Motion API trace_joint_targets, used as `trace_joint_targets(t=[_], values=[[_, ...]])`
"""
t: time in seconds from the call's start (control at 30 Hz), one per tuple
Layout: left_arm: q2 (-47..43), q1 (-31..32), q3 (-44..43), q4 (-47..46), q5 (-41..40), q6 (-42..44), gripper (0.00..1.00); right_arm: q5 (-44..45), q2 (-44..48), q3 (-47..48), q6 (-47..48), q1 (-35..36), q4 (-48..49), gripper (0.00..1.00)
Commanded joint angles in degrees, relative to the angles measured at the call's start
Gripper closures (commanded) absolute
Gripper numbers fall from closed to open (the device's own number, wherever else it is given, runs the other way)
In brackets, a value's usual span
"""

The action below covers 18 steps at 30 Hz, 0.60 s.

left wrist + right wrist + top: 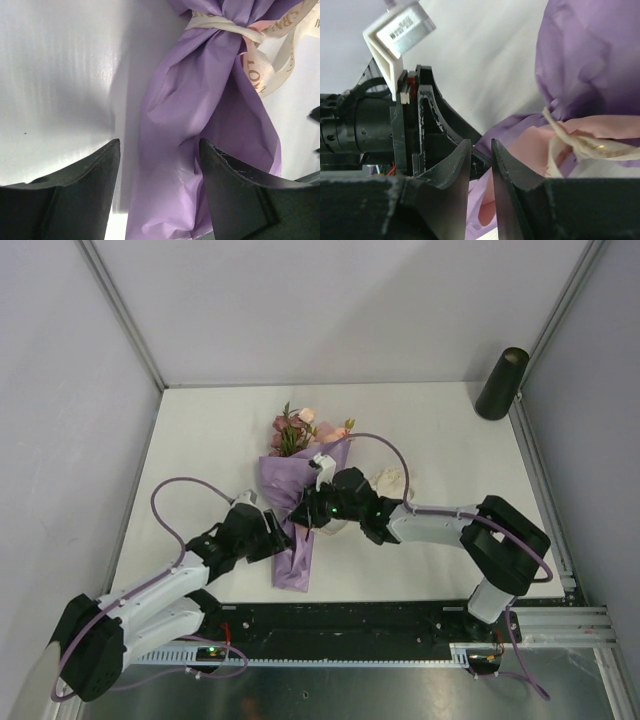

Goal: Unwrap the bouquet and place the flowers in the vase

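**Unwrap step: ribbon not off yet**

Top view: the bouquet (pixel 281 476) lies flat in the middle of the desk (pixel 200 430). Its flowers (pixel 298 428) are at the far end and the paper tail points toward the arms. Left fingers (pixel 277 533) are at the lower part of the cone. Right fingers (pixel 320 502) are over its waist. Loose ribbon (pixel 390 482) trails to the right of the wrap. The vase (pixel 502 383) is in the far right corner, well apart, with no stems in it.

Left wrist: the fingers are spread and straddle the lilac paper (pixel 170 125) below the knot. Nothing is pinched. The paper runs behind the right-hand finger. The ribbon is tied tight round the neck, with its tails off to the right.

Right wrist: the fingers are nearly together with a thin gap. Pink and lilac paper shows behind the gap, and I can't tell if any of it is nipped. The knot sits just right of the tips, not between them.

Read: this looks like the start of unwrapping, with nothing freed. Next I'd expect the left to clamp the paper tail as an anchor. The right would shift onto a ribbon tail, not the paper, and pull along the desk to slip the knot. Pulling upward would probably drag the whole bunch.
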<state>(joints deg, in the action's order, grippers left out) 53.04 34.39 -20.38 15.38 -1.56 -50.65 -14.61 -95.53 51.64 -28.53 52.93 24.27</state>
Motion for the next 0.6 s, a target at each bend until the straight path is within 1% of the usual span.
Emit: trace_joint_targets(t=[0.0, 0.13, 0.27, 0.43, 0.57], values=[[-3.0, 0.2, -2.5, 2.7, -3.0, -1.5, 0.31, -0.4, -2.1, 1.3, -3.6, 2.2, -4.1, 0.73], [-5.0, 0.2, -4.1, 4.8, -3.8, -1.9, 0.32, -0.7, -3.3, -2.1, -6.1, 3.3, -4.4, 0.77], [-5.7, 0.1, -5.7, 6.0, -4.5, -1.5, 0.31, 1.7, -3.1, -4.2, -6.6, 4.5, -3.8, 0.79], [-4.1, 0.2, -6.3, 6.2, -5.4, -0.5, 0.26, 4.0, -1.8, -4.5, -6.8, 4.7, -4.7, 0.79], [-2.8, 0.1, -5.9, 6.2, -6.5, 0.0, 0.27, 5.0, 1.4, -4.4, -6.5, 4.6, -6.1, 0.79]])
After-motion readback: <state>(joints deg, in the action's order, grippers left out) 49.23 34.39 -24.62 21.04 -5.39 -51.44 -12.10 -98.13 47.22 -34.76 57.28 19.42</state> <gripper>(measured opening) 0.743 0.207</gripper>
